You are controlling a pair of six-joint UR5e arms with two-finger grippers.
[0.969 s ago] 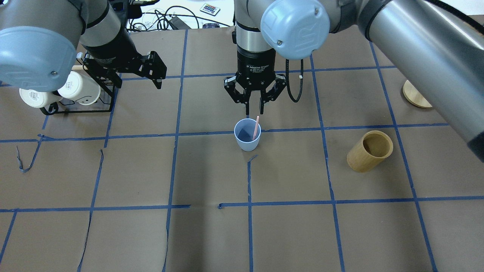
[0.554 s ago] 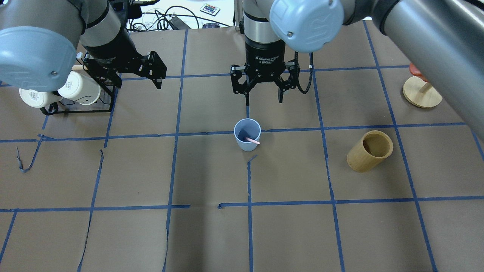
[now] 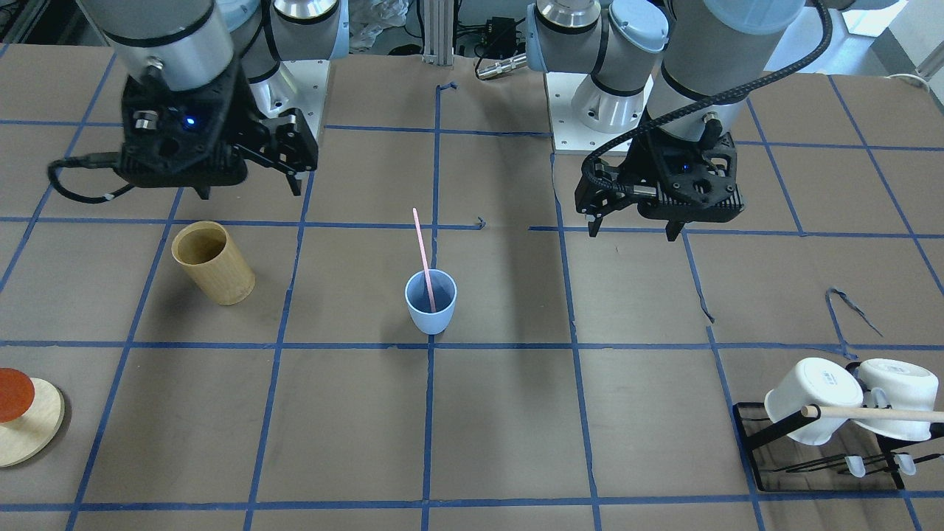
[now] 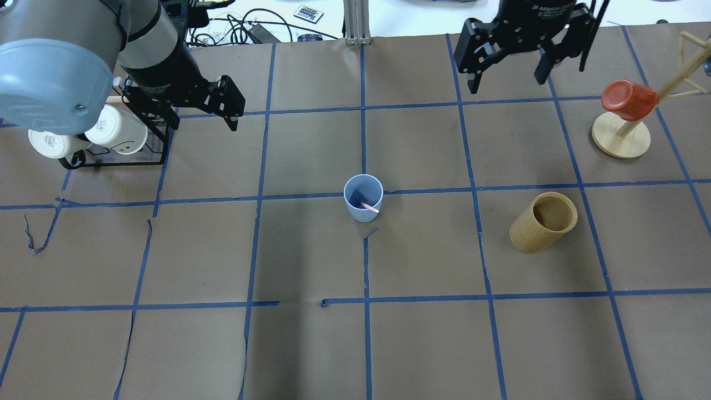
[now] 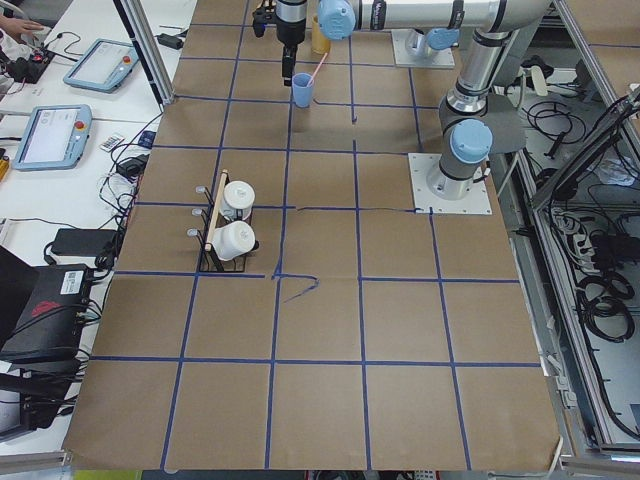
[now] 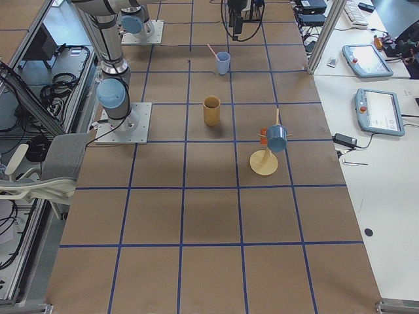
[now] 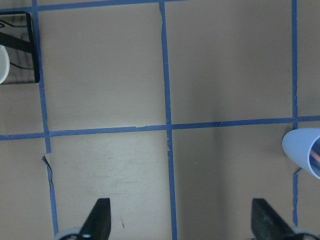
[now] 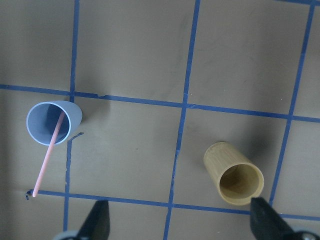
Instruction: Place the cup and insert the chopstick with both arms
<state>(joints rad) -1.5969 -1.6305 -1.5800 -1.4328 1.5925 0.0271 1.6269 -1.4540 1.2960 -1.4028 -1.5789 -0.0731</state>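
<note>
The light-blue cup (image 4: 363, 198) stands upright at the table's middle; it also shows in the front view (image 3: 431, 302) and the right wrist view (image 8: 52, 122). The pink chopstick (image 3: 423, 254) stands in it and leans on the rim, toward the robot; the right wrist view shows it too (image 8: 47, 155). My right gripper (image 4: 507, 82) is open and empty, high, at the back right, well away from the cup. My left gripper (image 3: 630, 225) is open and empty, hovering beside the mug rack. The cup's edge shows at the right of the left wrist view (image 7: 305, 155).
A tan bamboo cylinder (image 4: 543, 222) stands to the right of the cup. A black rack with white mugs (image 4: 89, 133) and a wooden dowel is at the far left. A wooden stand with a red cup (image 4: 622, 133) is at the far right.
My right gripper opened wide, rose and drew away to the back right. The chopstick, upright in the cup under it before, now leans against the rim. The left arm has not moved.
</note>
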